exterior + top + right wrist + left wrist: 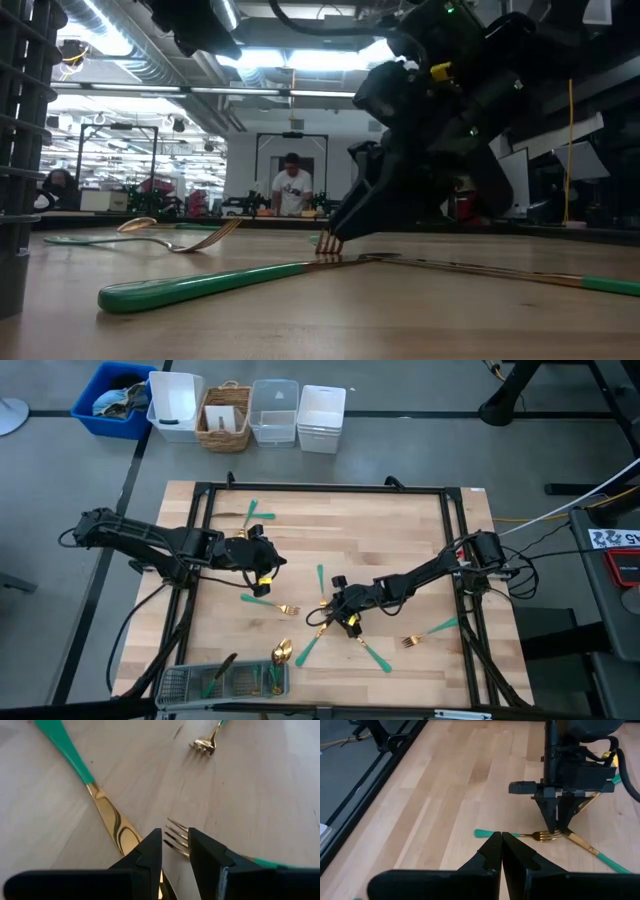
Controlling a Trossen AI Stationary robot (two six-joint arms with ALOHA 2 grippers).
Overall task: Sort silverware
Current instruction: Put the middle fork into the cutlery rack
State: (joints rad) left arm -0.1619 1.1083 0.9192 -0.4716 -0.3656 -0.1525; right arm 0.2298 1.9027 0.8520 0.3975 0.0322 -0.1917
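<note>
The right gripper (343,622) is down at the pale wooden table (400,550), near the table's middle and toward its front edge, its two dark fingers (150,851) parted by a narrow gap and straddling the gold tines of a fork with a slim teal-green handle (176,838); the tips sit at the tines, but whether they actually pinch the fork cannot be told. Just beside that fork lies a gold-bladed knife with a teal handle (107,817), and a second gold fork (204,743) lies a little farther off. The left gripper (266,578) hangs above the table to the left of the right gripper, its fingers (492,851) pressed together and holding nothing. The rest of the silverware is scattered over the table: a fork (270,604) left of the right gripper, another (430,633) to its right, two crossed teal-handled pieces (250,514) near the table's far edge. At the table's front left corner sits a grey mesh compartment tray (176,684) with a few pieces lying in it, and a gold spoon (283,652) rests just beside the tray.
</note>
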